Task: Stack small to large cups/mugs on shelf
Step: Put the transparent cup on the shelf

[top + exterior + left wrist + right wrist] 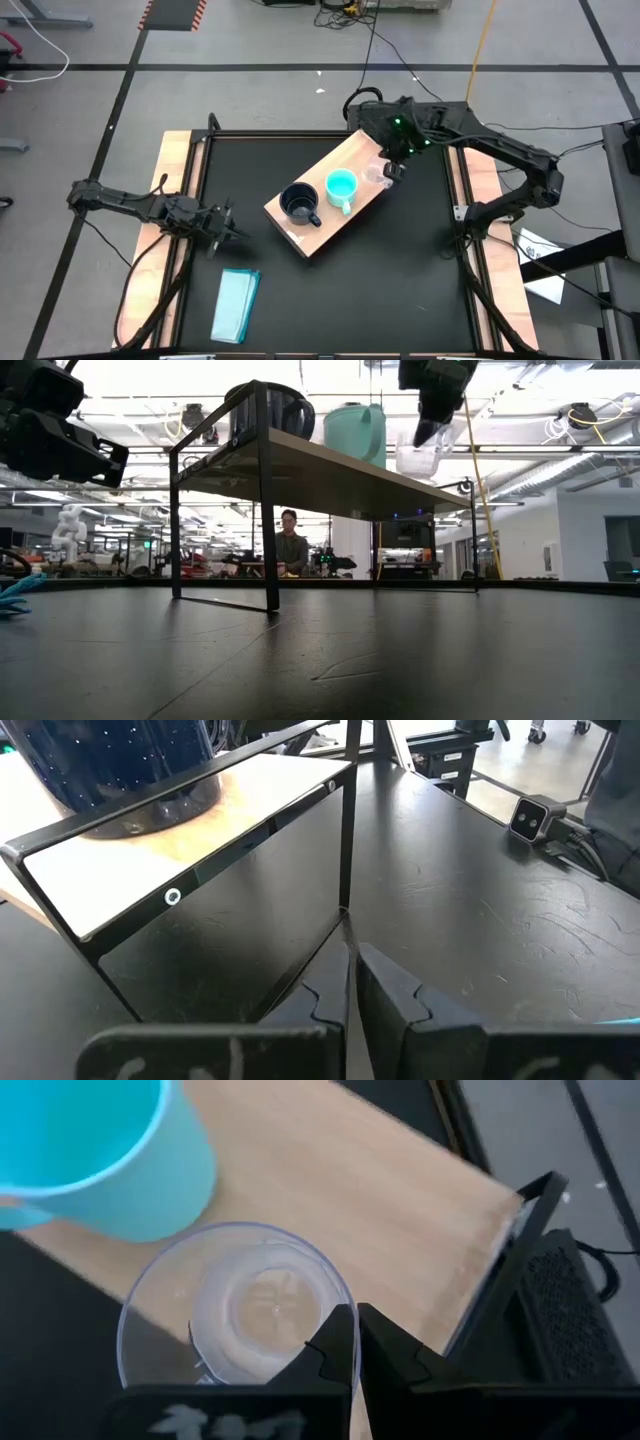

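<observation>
The right gripper (352, 1342), pinched on the small clear plastic cup's (235, 1312) rim, places it on the light wooden shelf (330, 190) beside the turquoise mug (342, 186); next comes releasing it gently. The left gripper (222, 232) waits closed, close beside the shelf.

Overhead, table-level and two close wrist views, all sharing the wooden shelf (327, 205).

A black table top (400, 270) carries a black-legged shelf with a long light wooden board (345, 160) set diagonally near its centre; a folded pale-teal cloth lies near the front left corner. On the board stand a dark navy mug (298, 203) and a turquoise mug (342, 187).
</observation>
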